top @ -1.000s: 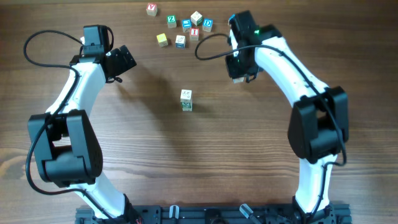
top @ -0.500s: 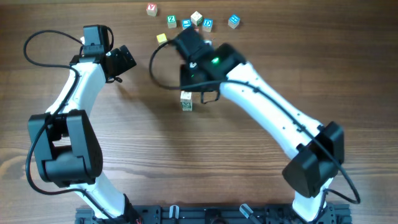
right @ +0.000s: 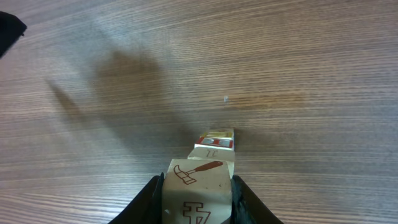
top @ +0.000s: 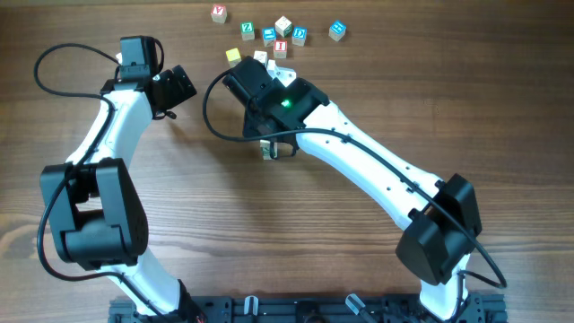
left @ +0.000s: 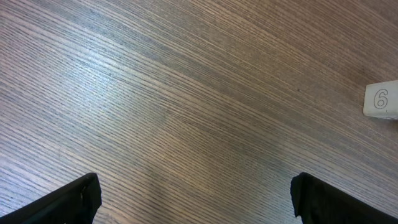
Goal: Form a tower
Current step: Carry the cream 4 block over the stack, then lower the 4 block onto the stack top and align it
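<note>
Tower [top: 268,152] mostly hidden beneath right pincer [right: 196,198], its cube [right: 198,185] cropped

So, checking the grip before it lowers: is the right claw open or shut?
Shut: the right claw pinches the hammer-print cube on both sides, above the tower.

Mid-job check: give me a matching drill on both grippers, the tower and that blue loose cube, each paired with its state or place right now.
Column 1
1. left gripper
2. right gripper
3. tower
4. blue loose cube

Column 2
A. standing upright, partly hidden in the overhead view
B. open, holding nothing
C. lying loose at the far edge
D. shut on the hammer-print cube

Pairs: 1-B, 2-D, 3-A, 4-C
</note>
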Robot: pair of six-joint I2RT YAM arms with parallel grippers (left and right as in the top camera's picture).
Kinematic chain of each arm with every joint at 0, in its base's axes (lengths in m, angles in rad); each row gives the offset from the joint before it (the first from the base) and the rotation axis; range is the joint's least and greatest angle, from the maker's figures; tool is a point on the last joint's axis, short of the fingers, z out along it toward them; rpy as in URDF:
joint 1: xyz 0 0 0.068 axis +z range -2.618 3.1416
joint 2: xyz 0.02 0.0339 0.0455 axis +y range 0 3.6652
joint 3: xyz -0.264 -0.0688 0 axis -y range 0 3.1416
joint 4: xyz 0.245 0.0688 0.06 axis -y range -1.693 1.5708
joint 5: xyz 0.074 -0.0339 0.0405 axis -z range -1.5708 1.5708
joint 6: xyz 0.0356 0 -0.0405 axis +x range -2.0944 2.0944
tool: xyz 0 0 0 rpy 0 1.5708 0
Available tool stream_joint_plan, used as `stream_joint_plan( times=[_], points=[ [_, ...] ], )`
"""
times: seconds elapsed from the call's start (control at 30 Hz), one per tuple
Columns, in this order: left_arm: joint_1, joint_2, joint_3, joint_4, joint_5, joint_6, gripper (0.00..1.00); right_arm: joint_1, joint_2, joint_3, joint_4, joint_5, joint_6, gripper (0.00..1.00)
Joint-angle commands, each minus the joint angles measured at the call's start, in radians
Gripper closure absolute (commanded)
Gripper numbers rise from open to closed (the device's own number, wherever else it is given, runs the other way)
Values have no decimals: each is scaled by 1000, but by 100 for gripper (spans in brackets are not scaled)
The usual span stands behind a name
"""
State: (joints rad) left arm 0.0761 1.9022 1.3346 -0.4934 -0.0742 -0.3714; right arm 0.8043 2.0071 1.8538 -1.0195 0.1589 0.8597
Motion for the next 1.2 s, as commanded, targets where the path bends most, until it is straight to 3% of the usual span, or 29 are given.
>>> stream_joint_plan(
  times=[0.0,0.73,0.77,0.8,0.9,1.03,1.17],
  points=[
    [2,9,10,0,-6,5,0,3,17,-14,-22,17,15,72],
    [2,9,10,0,-6,5,0,3,17,-14,-38,-21,5,61],
    [2,9,10,0,-6,5,0,3,17,-14,-35,-21,5,55],
    [2,9,10,0,-6,5,0,2,17,-14,-27,-20,5,41],
    [2,9,10,0,-6,5,0,-1,17,-14,16,8,4,25],
    [2,9,10,0,-6,5,0,-12,17,-14,32,28,0,23],
    [2,9,10,0,-6,5,0,-13,17,-14,14,-55,-49,36]
  ],
)
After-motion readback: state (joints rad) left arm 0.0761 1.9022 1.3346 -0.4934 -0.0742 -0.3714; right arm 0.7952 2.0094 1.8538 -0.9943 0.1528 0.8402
